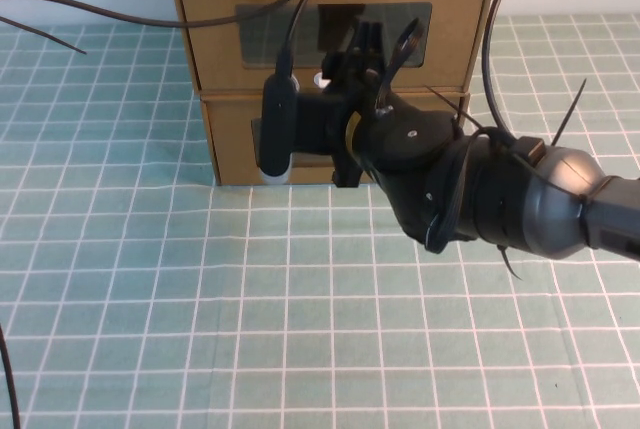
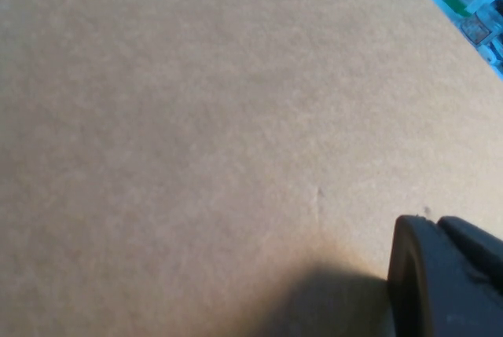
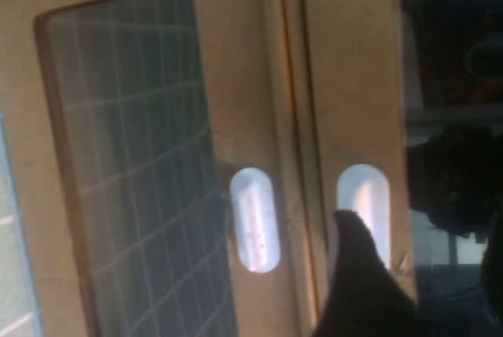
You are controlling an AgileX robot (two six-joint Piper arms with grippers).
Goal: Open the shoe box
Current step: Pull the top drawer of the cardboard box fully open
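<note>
Two drawer-type cartons stand stacked at the far edge of the checked cloth (image 1: 150, 279): the upper shoe box (image 1: 450, 9) sits squarely on the lower shoe box (image 1: 232, 144), both fronts facing the robot and both drawers flush, so nothing is open yet. The right gripper (image 1: 338, 99) is pressed up to the fronts at the seam between the two boxes. Its wrist view shows two pale pull slots, one on either side of that seam, with a dark part of the claw overlapping the far slot (image 3: 363, 207) and clear of the near slot (image 3: 253, 219). Which box that slot belongs to cannot be told. Nor can it be told how wide the claw stands or whether it has hold of anything. The left gripper (image 2: 444, 282) hovers close over a plain cardboard face, judged to be the top of the stack; its state cannot be told either. Risks noted: a pull on the wrong slot opens the wrong drawer; a stiff drawer may drag the whole stack forward, or slide the upper box off the lower, if the stack is not held down; a shallow hook may slip out or tear the slot edge; and the loose cable (image 1: 300, 24) hanging across the window (image 1: 262, 21) may snag.
</note>
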